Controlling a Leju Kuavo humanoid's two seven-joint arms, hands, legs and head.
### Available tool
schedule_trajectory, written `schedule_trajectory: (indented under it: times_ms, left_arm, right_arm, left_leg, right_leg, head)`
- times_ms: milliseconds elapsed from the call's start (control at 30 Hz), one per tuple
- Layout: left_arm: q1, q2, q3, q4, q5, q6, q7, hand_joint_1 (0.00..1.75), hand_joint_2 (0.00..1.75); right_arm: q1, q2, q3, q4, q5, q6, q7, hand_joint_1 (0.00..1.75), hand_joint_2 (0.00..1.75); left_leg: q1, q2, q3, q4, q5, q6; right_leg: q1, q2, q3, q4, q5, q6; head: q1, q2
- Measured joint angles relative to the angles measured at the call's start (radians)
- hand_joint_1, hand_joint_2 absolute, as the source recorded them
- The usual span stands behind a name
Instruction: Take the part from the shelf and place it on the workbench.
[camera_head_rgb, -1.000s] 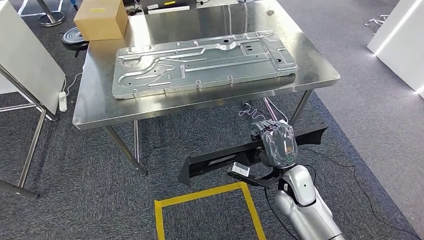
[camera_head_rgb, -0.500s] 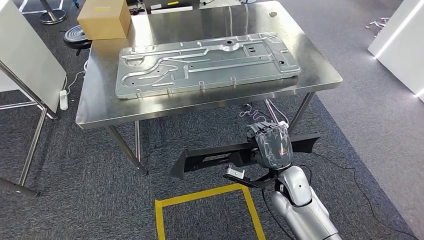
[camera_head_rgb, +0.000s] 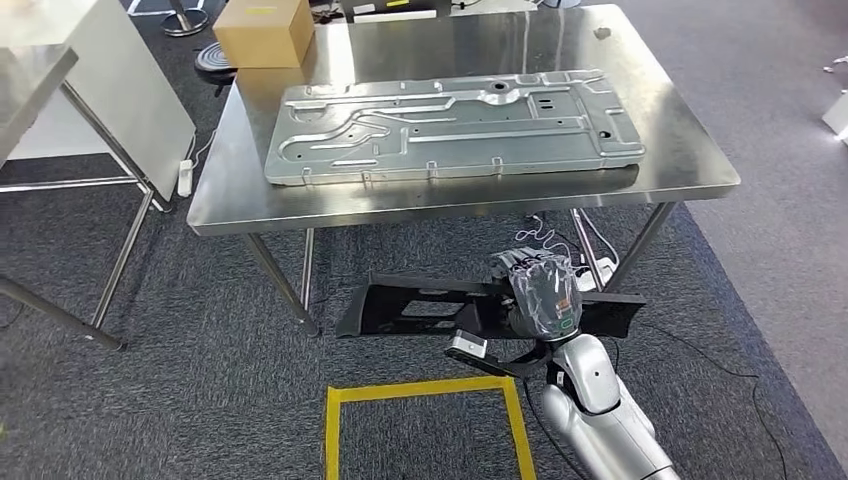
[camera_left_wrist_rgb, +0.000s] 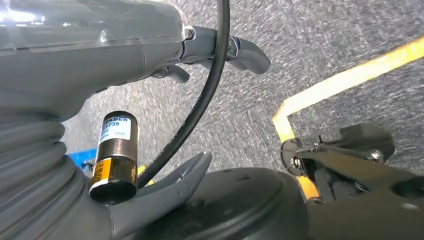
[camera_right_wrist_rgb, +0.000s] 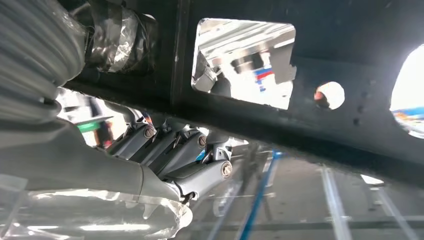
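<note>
Long black plastic part (camera_head_rgb: 430, 305) is clamped near its middle by right hand (camera_head_rgb: 540, 290), level, prob. for balance; shiny steel workbench (camera_head_rgb: 700, 165) just ahead. Left hand (camera_left_wrist_rgb: 200, 50) holds nothing, fingers apart.

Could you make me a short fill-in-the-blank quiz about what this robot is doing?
1. The right hand holds a long ____ part.
2. The part hangs above the ____, not yet on the workbench.
3. A large stamped ____ panel lies on the workbench.
4. The cardboard box sits at the workbench's far ____ corner.

Missing words: black; floor; metal; left
</note>
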Motion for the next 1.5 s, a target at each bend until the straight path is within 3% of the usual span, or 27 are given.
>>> schedule_trajectory:
  times_ms: [33,100,133,167,233,300,367,433,467,500,600,667,800,833,933,1233,1500]
  left_arm:
    - [0.001,0.0,-0.001,0.0,0.002,0.0,0.001,0.0,1.75]
    - [0.002,0.001,-0.002,0.0,0.006,0.0,0.002,0.0,1.75]
    - [0.002,0.002,-0.002,0.0,0.008,0.0,0.002,0.0,1.75]
    - [0.002,0.002,-0.002,0.001,0.01,0.0,0.003,0.0,1.75]
    - [0.002,0.003,-0.002,0.001,0.012,0.0,0.006,0.0,1.75]
    - [0.004,0.003,-0.002,0.001,0.013,0.002,0.008,0.0,1.75]
    - [0.004,0.002,-0.002,0.001,0.014,0.005,0.01,0.0,1.75]
    - [0.002,0.001,-0.002,0.001,0.015,0.007,0.012,0.0,1.75]
    - [0.001,0.001,-0.002,0.001,0.015,0.007,0.014,0.0,1.75]
    - [0.001,0.001,-0.002,0.001,0.015,0.008,0.015,0.0,1.75]
    - [0.002,0.001,-0.002,0.001,0.016,0.008,0.016,0.0,1.75]
    - [0.002,0.0,-0.002,0.001,0.016,0.008,0.016,0.0,1.75]
    - [0.001,-0.001,-0.002,0.001,0.016,0.008,0.016,0.0,1.75]
    - [0.001,-0.001,-0.002,0.001,0.016,0.008,0.017,0.0,1.75]
    - [0.002,-0.001,-0.002,0.001,0.016,0.008,0.017,0.0,1.75]
    - [0.001,-0.001,-0.003,0.001,0.015,0.005,0.027,0.0,1.75]
    - [0.001,-0.001,-0.02,0.001,0.015,-0.018,0.037,0.0,1.75]
  right_arm:
    - [0.0,0.0,0.002,0.001,-0.001,0.0,-0.003,1.75,1.75]
    - [-0.001,0.001,0.005,0.002,-0.002,-0.001,-0.005,1.75,1.75]
    - [-0.002,0.001,0.006,0.002,-0.002,-0.001,-0.005,1.75,1.75]
    - [-0.002,0.001,0.006,0.003,-0.003,-0.001,-0.005,1.75,1.75]
    - [-0.004,0.001,0.008,0.004,-0.003,0.0,-0.007,1.75,1.75]
    - [-0.006,0.001,0.01,0.006,-0.003,0.001,-0.008,1.75,1.75]
    - [-0.009,0.001,0.012,0.007,-0.003,0.001,-0.008,1.75,1.75]
    - [-0.009,-0.001,0.013,0.012,-0.001,0.002,-0.009,1.75,1.75]
    - [-0.008,-0.003,0.013,0.015,0.0,0.002,-0.009,1.75,1.75]
    - [-0.008,-0.005,0.013,0.017,0.001,0.002,-0.01,1.75,1.75]
    - [-0.009,-0.007,0.013,0.02,0.001,0.002,-0.01,1.75,1.75]
    - [-0.01,-0.007,0.013,0.02,0.001,0.002,-0.011,1.75,1.75]
    - [-0.017,-0.012,0.014,0.02,0.002,0.002,-0.012,1.75,1.75]
    - [-0.019,-0.013,0.014,0.021,0.002,0.002,-0.011,1.75,1.75]
    - [-0.021,-0.014,0.015,0.022,0.002,0.002,-0.011,1.75,1.75]
    - [-0.041,-0.026,0.016,0.021,0.066,0.023,0.02,1.75,1.75]
    - [-0.208,-0.109,0.018,0.016,0.086,0.156,0.037,1.75,1.75]
  left_leg:
    - [-0.001,0.001,0.013,-0.028,0.025,0.004]
    - [-0.007,0.011,0.075,-0.151,0.089,0.019]
    - [-0.012,0.018,0.103,-0.206,0.108,0.026]
    - [-0.016,0.024,0.12,-0.241,0.116,0.031]
    - [-0.022,0.024,0.126,-0.258,0.112,0.036]
    - [-0.016,0.018,0.133,-0.269,0.116,0.043]
    - [-0.011,0.013,0.142,-0.28,0.119,0.052]
    - [-0.012,0.008,0.142,-0.279,0.118,0.058]
    - [-0.013,0.004,0.143,-0.278,0.116,0.06]
    - [-0.013,-0.001,0.143,-0.275,0.114,0.061]
    - [-0.013,-0.01,0.145,-0.271,0.11,0.06]
    - [-0.013,-0.012,0.145,-0.27,0.109,0.06]
    - [-0.019,-0.022,0.143,-0.258,0.098,0.05]
    - [-0.021,-0.024,0.142,-0.255,0.095,0.049]
    - [-0.021,-0.024,0.146,-0.26,0.096,0.051]
    - [-0.021,-0.023,0.149,-0.267,0.099,0.04]
    - [-0.024,-0.023,0.148,-0.265,0.1,0.04]
  right_leg:
    - [0.002,-0.007,0.002,0.0,-0.002,0.0]
    - [0.006,-0.017,0.01,0.0,-0.007,0.002]
    - [0.008,-0.02,0.012,0.0,-0.01,0.005]
    - [0.01,-0.024,0.013,0.0,-0.012,0.008]
    - [0.011,-0.03,0.014,-0.003,-0.012,0.018]
    - [0.008,-0.021,0.014,0.002,-0.02,0.029]
    - [0.007,0.01,-0.016,0.068,-0.059,0.036]
    - [0.006,0.031,-0.082,0.192,-0.111,0.039]
    - [0.006,0.033,-0.111,0.24,-0.121,0.04]
    - [0.006,0.034,-0.126,0.257,-0.112,0.04]
    - [0.006,0.034,-0.12,0.221,-0.064,0.04]
    - [0.006,0.034,-0.11,0.198,-0.049,0.039]
    - [0.008,0.043,-0.037,0.027,0.018,0.027]
    - [0.009,0.046,-0.026,0.001,0.022,0.024]
    - [0.01,0.046,-0.025,0.001,0.022,0.022]
    - [0.01,0.046,-0.025,0.003,0.02,0.019]
    - [0.008,0.045,-0.024,0.001,0.024,0.023]
  head:
    - [0.0,0.0]
    - [0.0,0.0]
    - [0.0,0.0]
    - [0.0,0.0]
    - [0.0,0.0]
    - [0.001,0.0]
    - [0.002,0.0]
    - [0.002,0.0]
    - [0.002,0.0]
    - [0.002,0.0]
    - [0.002,0.0]
    - [0.002,0.0]
    - [0.002,0.0]
    - [0.002,0.0]
    - [0.002,0.0]
    - [0.002,0.0]
    - [0.002,0.0]
